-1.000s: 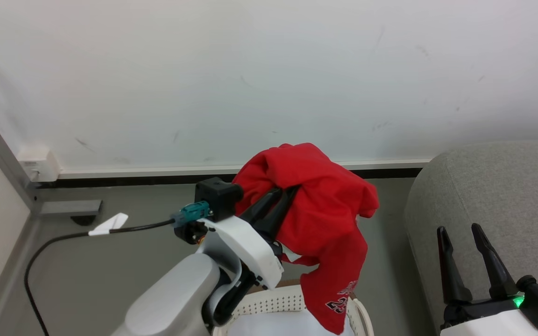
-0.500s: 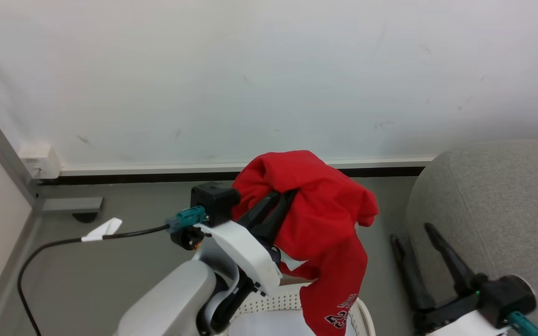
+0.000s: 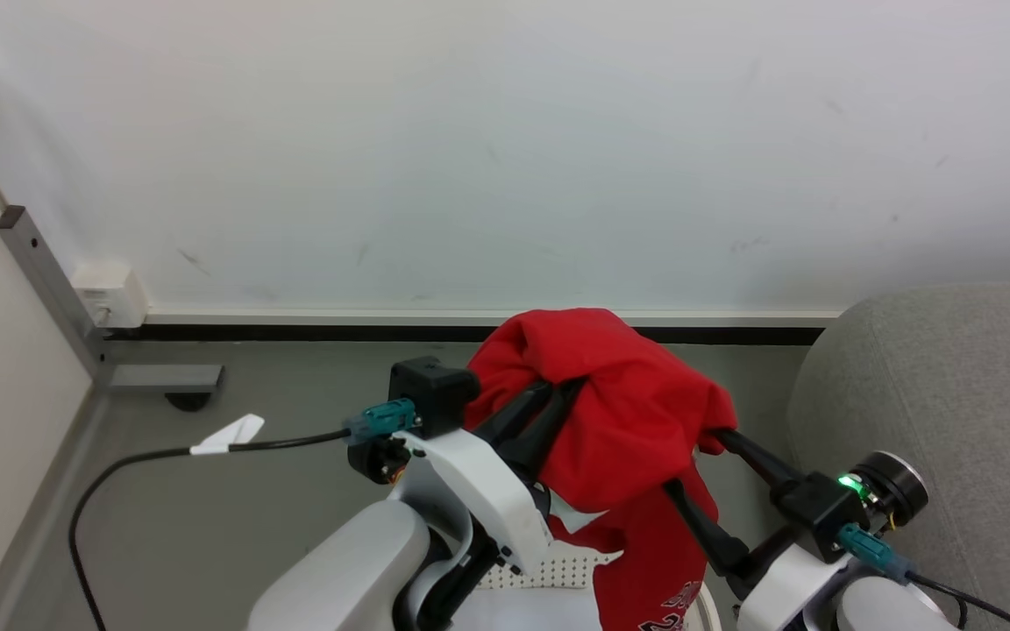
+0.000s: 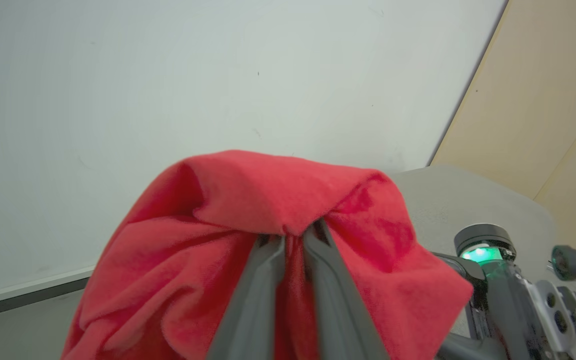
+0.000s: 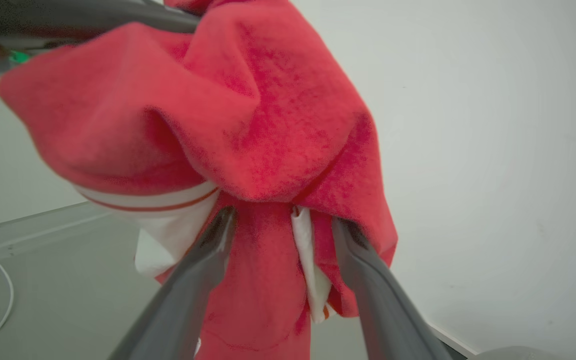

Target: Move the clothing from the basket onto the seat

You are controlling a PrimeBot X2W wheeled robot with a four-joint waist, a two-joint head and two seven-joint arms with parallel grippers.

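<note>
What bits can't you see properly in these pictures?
Left gripper: left wrist view, tips buried in the red shirt it pinches.
Right gripper: right wrist view, open, tips tucked under shirt folds; touching or not, cannot tell.
Basket: head view, mostly cut off by the bottom edge and covered by the left arm and shirt.
Lettering: head view, cut by the bottom edge, unreadable.
Seat: head view, cut by the right edge.

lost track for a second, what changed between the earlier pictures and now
The right gripper swung left from beside the seat to the hanging clothing; its open fingers now straddle the fabric, not yet closed. The head camera also shifted a little. Unchanged: the left gripper stays shut on the clothing, held above the basket.
</note>
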